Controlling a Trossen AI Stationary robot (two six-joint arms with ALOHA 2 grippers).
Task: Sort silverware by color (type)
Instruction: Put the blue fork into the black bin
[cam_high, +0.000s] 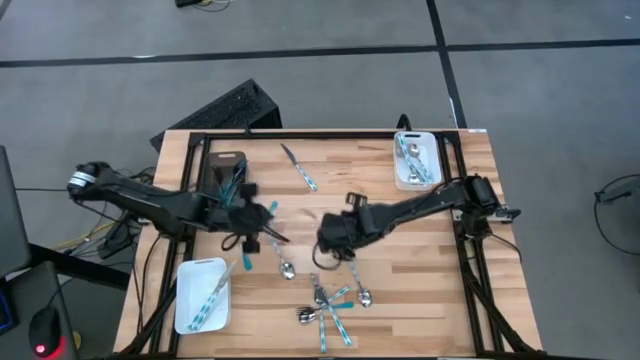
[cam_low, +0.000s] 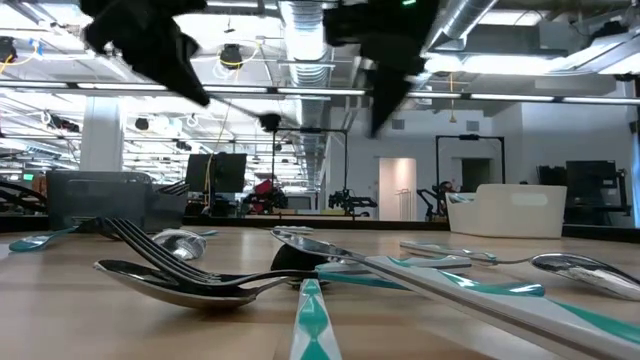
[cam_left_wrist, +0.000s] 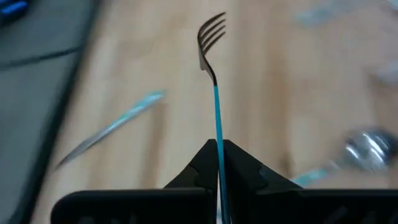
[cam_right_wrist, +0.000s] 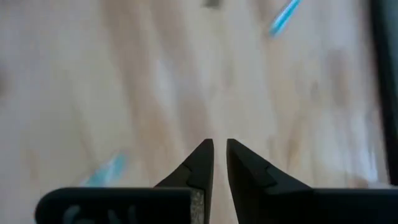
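Silverware lies scattered over the table (cam_high: 420, 250), mostly in a near-edge pile (cam_high: 330, 305). Each piece looks light, stiff and slippery, best pinched at its thin handle. Left hand (cam_left_wrist: 217, 163) clamps a fork (cam_left_wrist: 211, 37) by its handle; right hand (cam_right_wrist: 219, 163) hovers slightly parted, empty.

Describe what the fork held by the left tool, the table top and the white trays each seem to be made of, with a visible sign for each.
Fork: shiny metal-looking head and neck, glinting; thin teal handle, probably plastic or a coating.
Table top: wood, pale planks with grain lines, matt finish.
White trays: smooth, uniform white with rounded corners, likely plastic, possibly ceramic.
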